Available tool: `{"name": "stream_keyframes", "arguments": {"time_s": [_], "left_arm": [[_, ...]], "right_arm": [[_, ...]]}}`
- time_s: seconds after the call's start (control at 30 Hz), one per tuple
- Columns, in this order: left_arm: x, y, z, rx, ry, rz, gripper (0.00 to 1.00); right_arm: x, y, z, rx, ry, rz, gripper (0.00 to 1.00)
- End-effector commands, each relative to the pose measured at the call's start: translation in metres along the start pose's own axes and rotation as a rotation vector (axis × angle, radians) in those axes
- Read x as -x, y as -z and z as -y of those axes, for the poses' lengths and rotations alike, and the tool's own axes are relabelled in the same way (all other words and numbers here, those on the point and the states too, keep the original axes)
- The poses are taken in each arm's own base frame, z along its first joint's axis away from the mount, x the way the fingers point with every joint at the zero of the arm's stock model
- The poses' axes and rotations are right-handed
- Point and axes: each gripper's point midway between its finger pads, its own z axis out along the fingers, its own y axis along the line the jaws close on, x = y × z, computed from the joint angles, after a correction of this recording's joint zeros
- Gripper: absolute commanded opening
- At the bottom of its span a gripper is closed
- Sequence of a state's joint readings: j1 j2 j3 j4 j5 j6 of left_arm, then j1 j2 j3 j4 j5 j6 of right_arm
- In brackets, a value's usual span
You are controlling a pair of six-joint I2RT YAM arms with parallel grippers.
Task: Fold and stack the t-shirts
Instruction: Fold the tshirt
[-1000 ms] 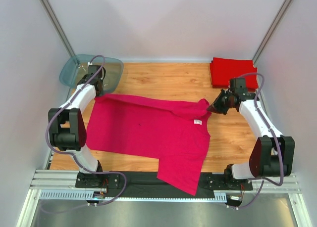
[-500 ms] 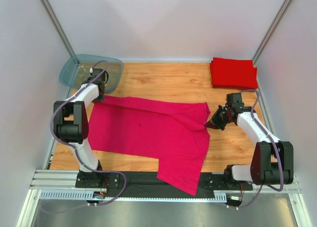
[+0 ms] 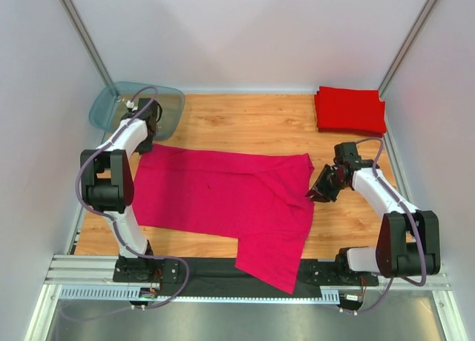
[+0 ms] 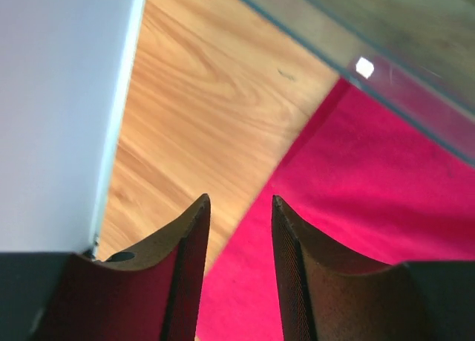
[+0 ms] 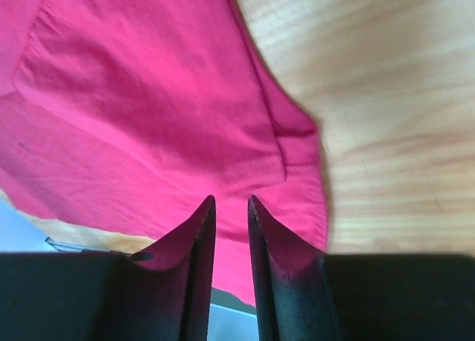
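Observation:
A magenta-pink t-shirt (image 3: 223,196) lies spread on the wooden table, its far edge folded over and its lower part hanging over the near edge. My left gripper (image 3: 148,139) hovers open over the shirt's far-left corner (image 4: 371,177), with nothing between its fingertips (image 4: 202,205). At the shirt's right edge, my right gripper (image 3: 318,191) stands slightly open just above the sleeve hem (image 5: 289,151), gripping nothing. More red t-shirts (image 3: 349,109) sit in a neat folded pile at the back right.
A translucent blue-grey tub (image 3: 137,105) stands at the back left, right behind my left gripper; its edge (image 4: 386,51) crosses the left wrist view. White walls (image 4: 59,96) close in the table on the left, right and back.
Both grippers carried the shirt's far edge toward the near side, laid it down as a fold and opened off it. The white neck label is now hidden.

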State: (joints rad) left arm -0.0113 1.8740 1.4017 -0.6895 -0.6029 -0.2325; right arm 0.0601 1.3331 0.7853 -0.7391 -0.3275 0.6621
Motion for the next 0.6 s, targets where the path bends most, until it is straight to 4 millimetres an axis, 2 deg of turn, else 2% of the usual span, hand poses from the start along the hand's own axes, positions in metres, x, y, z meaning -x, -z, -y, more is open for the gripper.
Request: {"name": "stream_keyframes", "arguments": {"time_s": [0.0, 0.03, 0.07, 0.13, 0.17, 0.23, 0.27, 0.37, 0.47, 0.57], "left_arm": [[-0.005, 0.037, -0.005, -0.085, 0.146, -0.016, 0.46], [-0.007, 0.046, -0.003, -0.124, 0.2, -0.01, 0.46], [-0.024, 0.048, 0.013, -0.213, 0.192, -0.057, 0.46], [-0.034, 0.054, 0.026, -0.296, 0.206, -0.07, 0.45], [-0.045, 0.061, 0.039, -0.376, 0.223, -0.096, 0.45], [-0.067, 0.07, 0.055, -0.482, 0.227, -0.156, 0.44], [-0.071, 0.073, 0.06, -0.51, 0.234, -0.171, 0.44], [-0.085, 0.081, 0.065, -0.56, 0.25, -0.206, 0.44], [-0.092, 0.094, 0.067, -0.604, 0.273, -0.239, 0.43], [-0.092, 0.106, 0.065, -0.626, 0.298, -0.248, 0.43]], "right_arm": [[0.0, 0.023, -0.008, -0.068, 0.013, 0.039, 0.26], [-0.002, 0.024, -0.009, -0.081, 0.006, 0.042, 0.27], [-0.002, 0.024, -0.006, -0.117, -0.001, 0.059, 0.27], [-0.011, 0.019, -0.012, -0.126, -0.024, 0.063, 0.27], [-0.015, 0.013, -0.018, -0.109, -0.014, 0.067, 0.27], [-0.023, 0.002, -0.017, -0.102, -0.046, 0.06, 0.26], [-0.024, -0.005, -0.021, -0.083, -0.036, 0.067, 0.25], [-0.03, -0.023, 0.0, -0.146, -0.06, 0.055, 0.24], [-0.027, -0.029, 0.029, -0.271, -0.045, 0.083, 0.22], [-0.02, -0.03, 0.048, -0.362, -0.034, 0.112, 0.22]]}}
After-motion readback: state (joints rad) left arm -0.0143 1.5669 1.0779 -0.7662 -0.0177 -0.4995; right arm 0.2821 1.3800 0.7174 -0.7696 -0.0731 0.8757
